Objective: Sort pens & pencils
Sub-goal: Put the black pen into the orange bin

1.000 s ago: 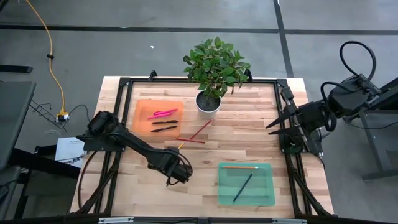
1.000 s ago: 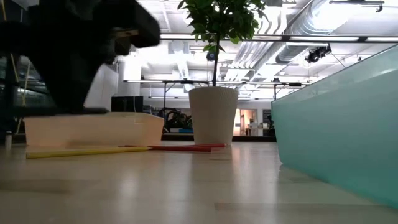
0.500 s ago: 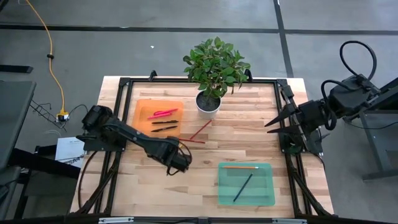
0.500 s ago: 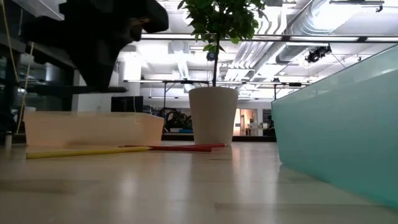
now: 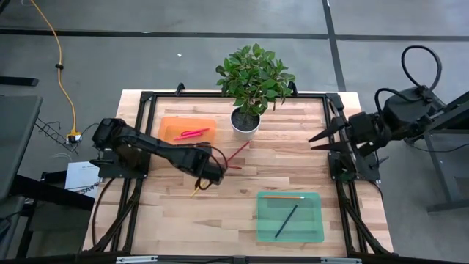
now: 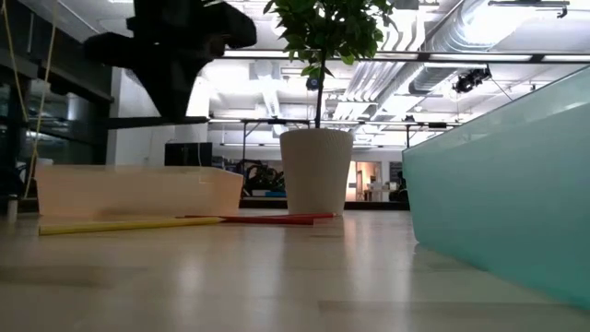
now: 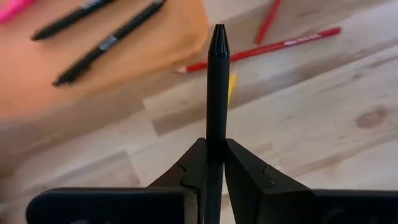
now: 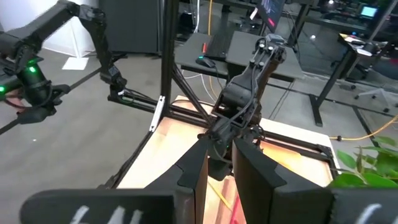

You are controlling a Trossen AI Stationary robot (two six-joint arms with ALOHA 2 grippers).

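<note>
My left end effector (image 7: 211, 163) is clamped on a black pen (image 7: 217, 87), which sticks straight out beyond the fingertips. In the high view it hangs above the left half of the counter (image 5: 293, 158), just in front of the orange tray (image 5: 168, 126) and close to that tray's near right corner. So I judge the step in hand to be carrying this pen to the orange tray, where two black pens (image 7: 107, 42) and the pink pens (image 5: 192, 134) already lie.

The pencils are split. One orange-tan pencil (image 5: 283, 196) and one dark pencil (image 5: 286, 220) lie in the green tray (image 5: 314, 236) at the near right. Two red pencils (image 7: 261, 48) lie loose on the counter between the orange tray and the potted plant (image 5: 249, 82), and a yellow pencil (image 6: 129, 224) lies on the wood partly under my left arm.

Next I need to move left and far until the pen is over the tray floor, lower it clear of the rim, then let go so it drops beside the other pens. The loose pencils are for the green tray afterwards.

My right end effector (image 5: 316, 143) waits at the right edge of the counter with its fingers apart, holding nothing.
</note>
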